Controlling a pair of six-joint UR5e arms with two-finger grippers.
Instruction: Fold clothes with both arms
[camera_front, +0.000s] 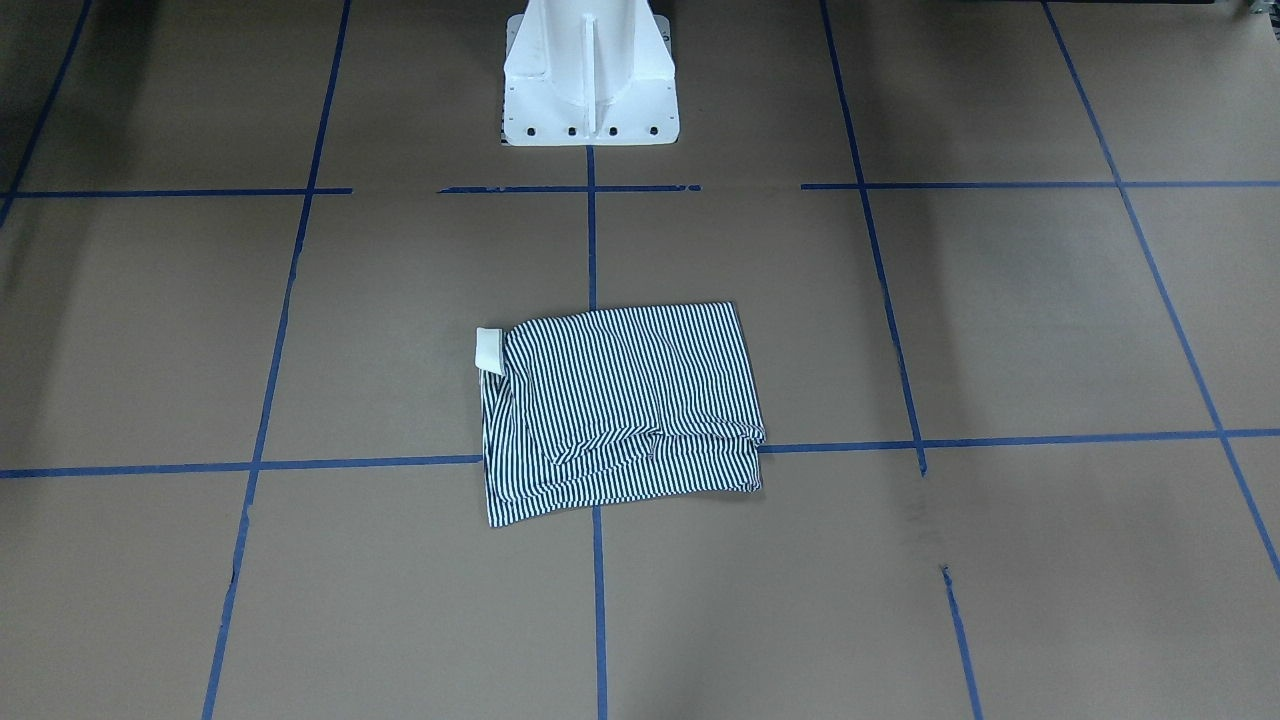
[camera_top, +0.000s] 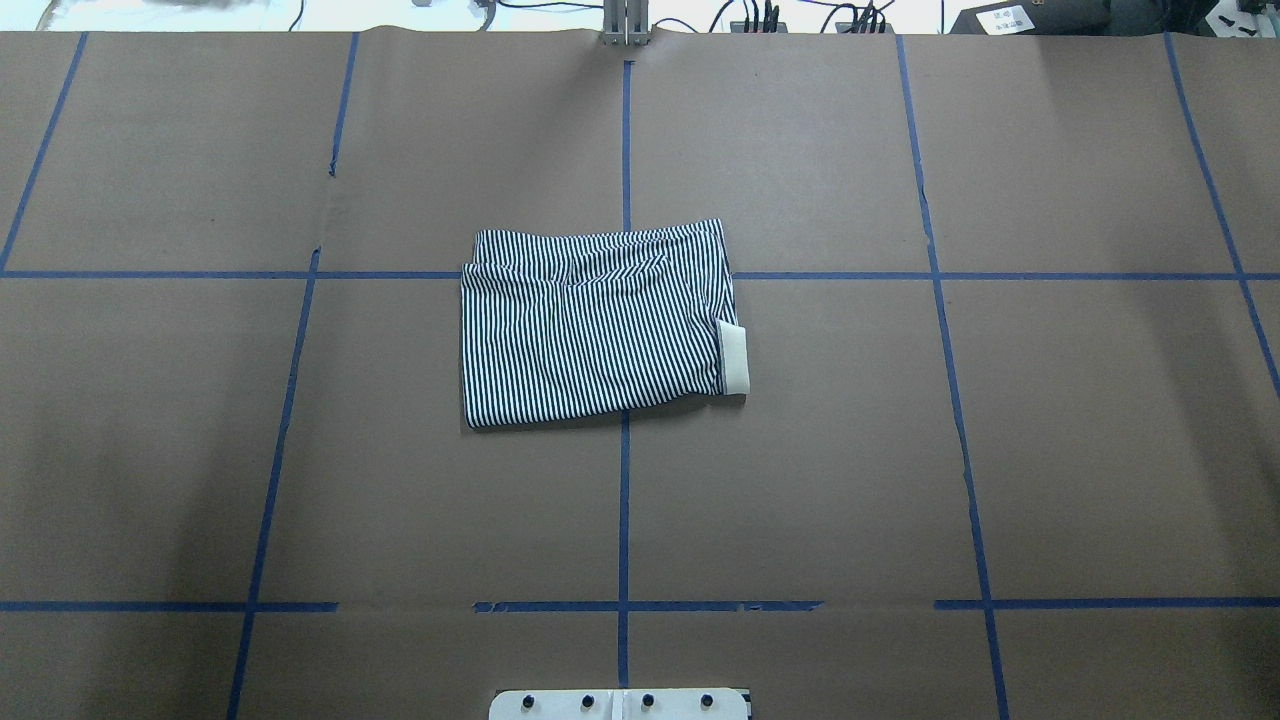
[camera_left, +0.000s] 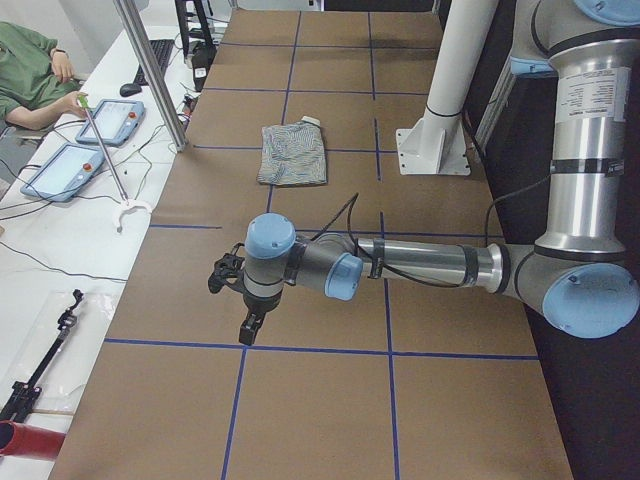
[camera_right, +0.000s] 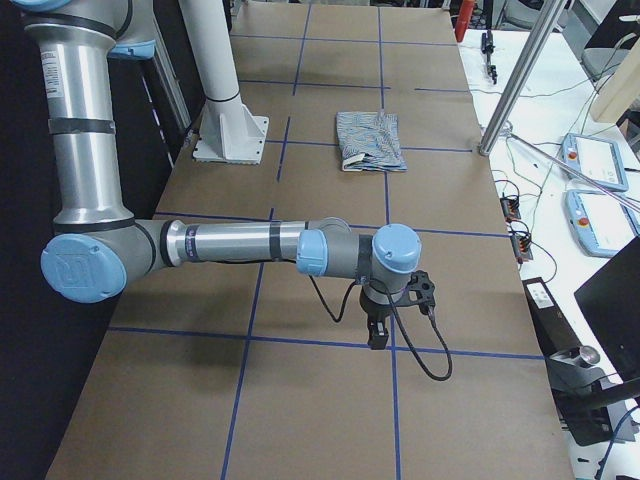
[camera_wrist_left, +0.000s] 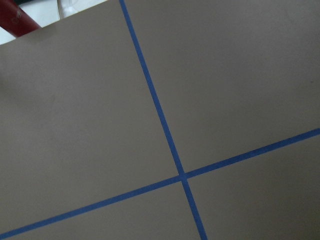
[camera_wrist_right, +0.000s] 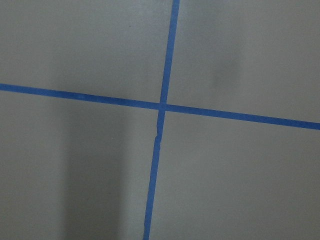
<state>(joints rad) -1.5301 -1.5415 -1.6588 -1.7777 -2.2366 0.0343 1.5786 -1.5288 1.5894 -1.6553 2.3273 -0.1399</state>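
Well away from the folded shirt (camera_top: 590, 340) hover left claw (camera_left: 249, 326) and right claw (camera_right: 377, 333); can't tell if open

The polo shirt (camera_top: 590, 335) carries thin navy-and-white stripes, which turn slantwise in a fold near its 12 o'clock edge in the overhead view. At its 3 o'clock edge there is a plain cream collar (camera_top: 734, 358). The table (camera_top: 900, 450) is flat brown, gridded with blue tape (camera_top: 624, 500). The left arm (camera_left: 420, 265) and right arm (camera_right: 230, 243) are grey metal with light-blue joint caps (camera_right: 85, 268) (paler than the tape). The pedestal (camera_front: 590, 75) is white
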